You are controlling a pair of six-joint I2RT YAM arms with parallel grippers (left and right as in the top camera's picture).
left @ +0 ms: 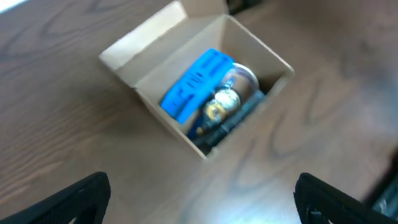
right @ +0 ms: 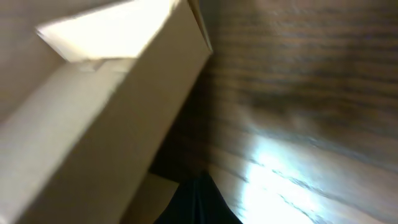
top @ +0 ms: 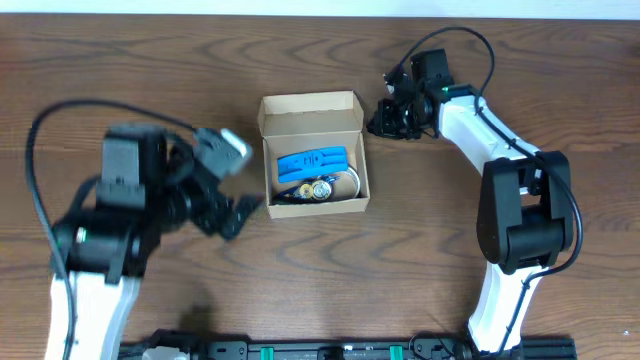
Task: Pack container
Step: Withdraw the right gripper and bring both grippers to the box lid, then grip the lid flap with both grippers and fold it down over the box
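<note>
Plainly, the tan cardboard box (top: 311,118) lies open; left pincer (left: 202,202) spread, right pincer (top: 385,118) shut.

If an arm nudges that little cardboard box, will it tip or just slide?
Probably slide: the box sits low and flat on the smooth table. Likely light, being thin cardboard with small contents. Its open flap would probably bend if pushed.
</note>
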